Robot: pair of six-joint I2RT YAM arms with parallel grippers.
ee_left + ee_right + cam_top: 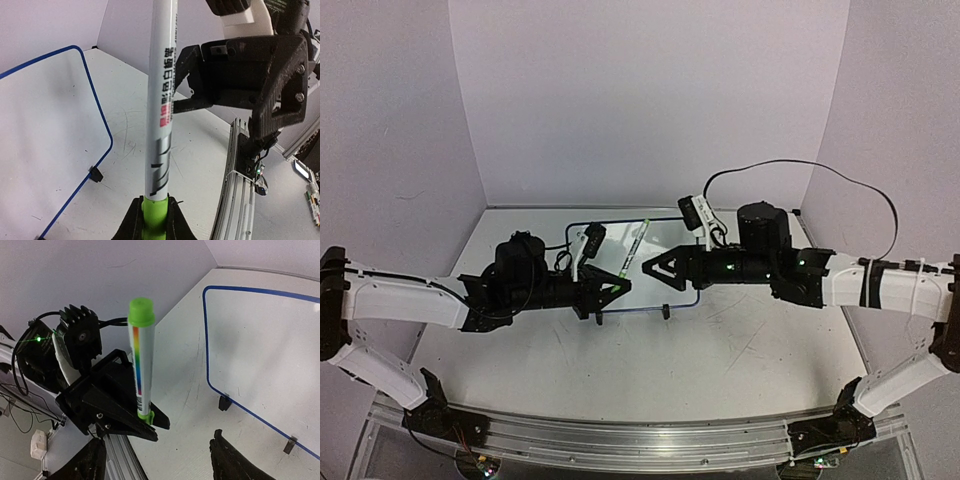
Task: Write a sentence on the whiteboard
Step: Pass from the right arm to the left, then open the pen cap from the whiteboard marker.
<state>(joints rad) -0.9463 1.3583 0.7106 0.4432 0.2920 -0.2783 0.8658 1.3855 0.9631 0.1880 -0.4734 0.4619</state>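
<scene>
I've got the table [520, 350] with the whiteboard [665, 240] lying flat mid-way across. My right gripper [650, 267] hangs over the board, spread wide, holding nothing. My left gripper [622, 288] is clamped on the pen [639, 243] at its green end.

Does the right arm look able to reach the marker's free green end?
Likely yes: the right gripper is open facing the marker, and the left gripper clamps only its lower end.

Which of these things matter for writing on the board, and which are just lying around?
For the job: whiteboard, marker held in the left gripper, open right gripper.
Just there: black cable behind the right arm.
</scene>
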